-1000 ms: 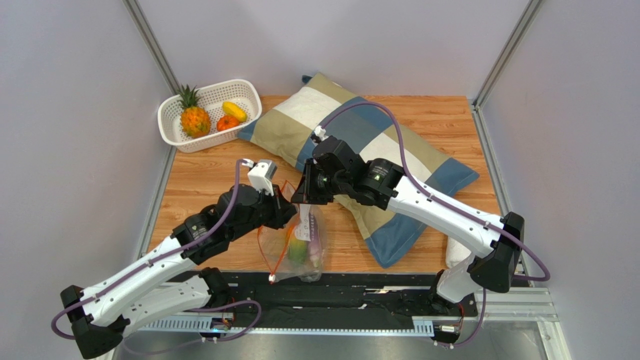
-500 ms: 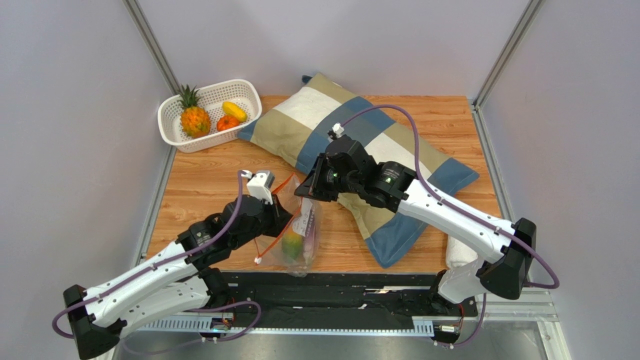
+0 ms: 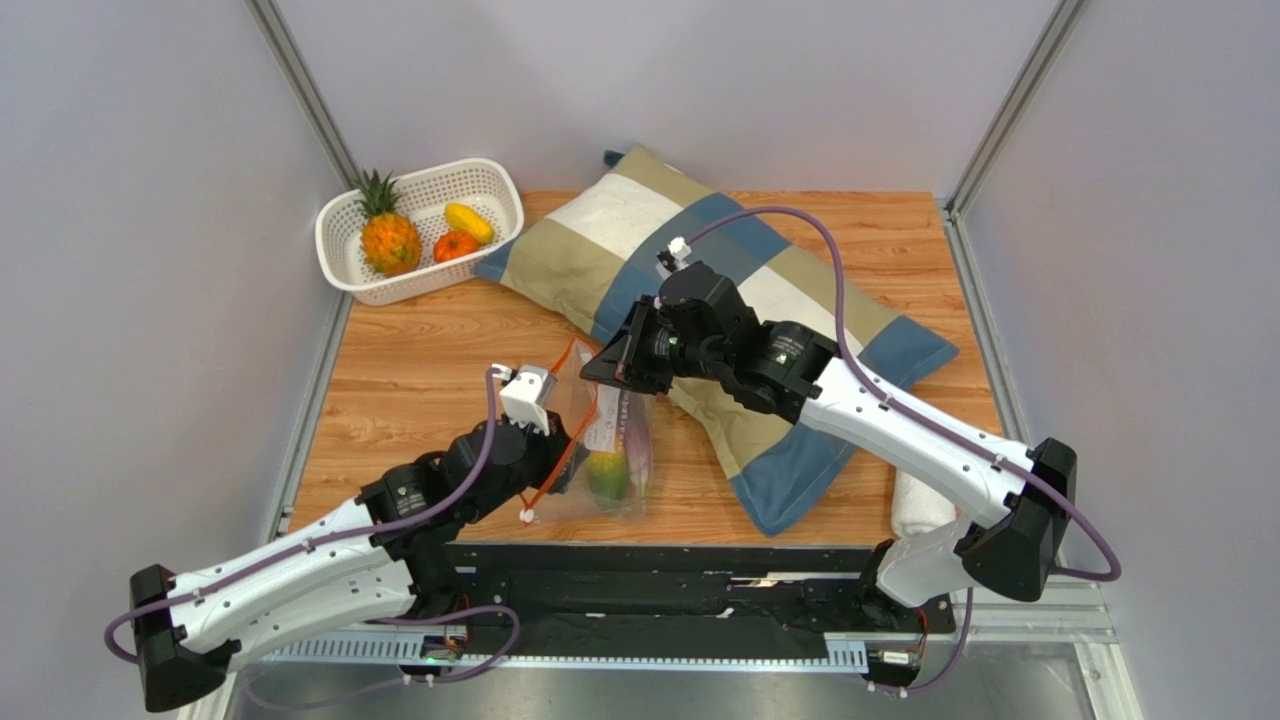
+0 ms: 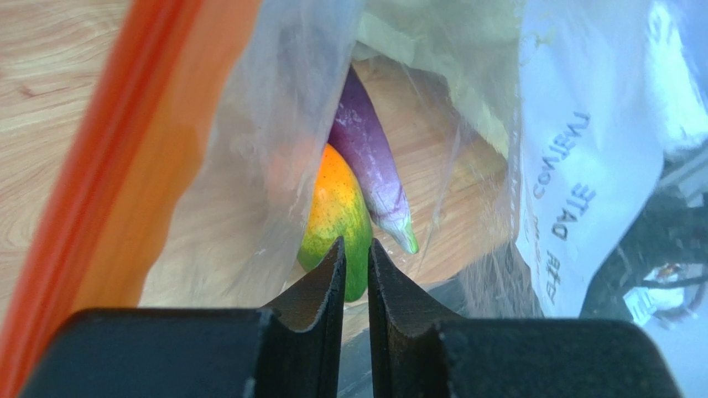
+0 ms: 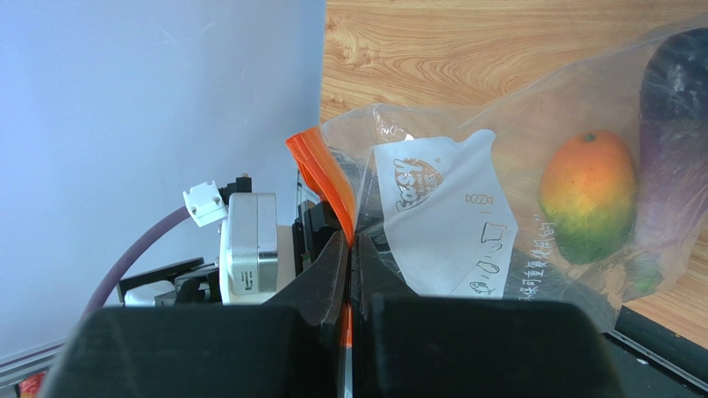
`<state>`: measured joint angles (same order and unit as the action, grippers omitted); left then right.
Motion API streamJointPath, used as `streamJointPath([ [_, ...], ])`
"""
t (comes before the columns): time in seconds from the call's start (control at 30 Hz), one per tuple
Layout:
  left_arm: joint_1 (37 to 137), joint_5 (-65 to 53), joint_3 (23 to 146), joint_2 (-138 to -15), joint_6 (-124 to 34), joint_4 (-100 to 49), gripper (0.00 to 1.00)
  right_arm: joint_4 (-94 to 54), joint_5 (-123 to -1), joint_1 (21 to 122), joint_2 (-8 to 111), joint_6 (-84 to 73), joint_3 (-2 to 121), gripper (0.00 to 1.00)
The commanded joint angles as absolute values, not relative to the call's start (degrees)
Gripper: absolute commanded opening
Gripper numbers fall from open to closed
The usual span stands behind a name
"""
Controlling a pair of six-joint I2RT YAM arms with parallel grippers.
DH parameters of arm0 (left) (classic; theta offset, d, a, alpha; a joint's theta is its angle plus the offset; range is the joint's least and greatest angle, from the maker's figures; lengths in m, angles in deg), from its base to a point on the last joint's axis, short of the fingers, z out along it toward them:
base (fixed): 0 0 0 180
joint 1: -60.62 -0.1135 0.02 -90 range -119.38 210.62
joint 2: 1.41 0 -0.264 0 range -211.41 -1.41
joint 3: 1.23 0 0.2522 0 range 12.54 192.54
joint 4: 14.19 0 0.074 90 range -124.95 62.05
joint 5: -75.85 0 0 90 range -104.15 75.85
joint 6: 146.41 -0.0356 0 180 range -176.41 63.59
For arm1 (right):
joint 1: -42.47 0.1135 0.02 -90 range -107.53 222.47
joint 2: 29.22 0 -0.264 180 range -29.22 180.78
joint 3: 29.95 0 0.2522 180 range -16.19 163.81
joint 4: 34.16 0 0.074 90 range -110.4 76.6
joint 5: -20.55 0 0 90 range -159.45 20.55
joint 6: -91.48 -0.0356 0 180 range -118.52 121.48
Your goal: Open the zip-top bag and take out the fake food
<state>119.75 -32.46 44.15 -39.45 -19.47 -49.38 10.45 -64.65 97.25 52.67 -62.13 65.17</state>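
Note:
The zip-top bag [image 3: 598,435] is clear plastic with an orange-red zip strip [image 5: 324,178] and hangs over the table's front middle. My right gripper [image 5: 350,240] is shut on that strip at the bag's top edge and sits above the bag [image 3: 604,375]. Inside lie fake food pieces: a green-orange mango [image 4: 336,217] and a purple eggplant [image 4: 370,153], also seen through the plastic as mango [image 5: 588,195] and eggplant [image 5: 673,149]. My left gripper [image 4: 356,245] stands slightly open with nothing between its fingers, just left of the bag [image 3: 559,438], pointing into its mouth.
A white perforated basket [image 3: 418,173] at the back left holds a pineapple [image 3: 389,237], a yellow piece [image 3: 469,222] and an orange-red round one [image 3: 454,246]. A checked pillow [image 3: 721,270] lies behind and right of the bag, under the right arm.
My left gripper has parted its jaws slightly and moved down at the bag's mouth. The right gripper has carried the bag slightly up and back.

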Motion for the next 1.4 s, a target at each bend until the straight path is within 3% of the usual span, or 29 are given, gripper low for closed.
streamJointPath([
  [0.0, 119.94, -29.01, 41.63, -35.96, -20.48, -45.61, 0.17, 6.06, -63.73, 96.34, 52.61, -62.76, 65.99, 0.00],
  [0.23, 119.94, -19.53, 44.69, -37.97, -22.92, -45.44, 0.16, 4.74, -60.48, 95.99, 55.95, -63.20, 68.19, 0.00],
  [0.33, 119.94, -13.03, 47.58, -41.29, -26.00, -43.33, 0.23, 3.43, -60.13, 95.99, 55.86, -63.73, 66.96, 0.00],
  [0.57, 118.98, -24.79, 53.23, -47.55, -19.08, -56.16, 0.11, 4.47, -62.06, 95.99, 53.49, -63.47, 66.78, 0.00],
  [0.8, 118.80, -30.15, 48.49, -45.19, -11.86, -56.87, 0.10, 6.41, -65.93, 95.90, 50.41, -62.76, 66.34, 0.00],
  [1.2, 118.71, -28.39, 46.47, -51.42, -14.93, -52.67, 0.31, 4.13, -59.43, 96.17, 55.42, -61.09, 67.85, 0.00],
  [1.33, 117.13, -30.50, 44.36, -51.34, -12.39, -51.94, 0.33, 3.59, -58.99, 95.99, 54.37, -59.52, 65.65, 0.00],
  [1.37, 116.26, -30.85, 43.40, -50.90, -10.99, -52.03, 0.34, 3.77, -58.73, 95.91, 54.02, -58.56, 65.38, 0.05],
])
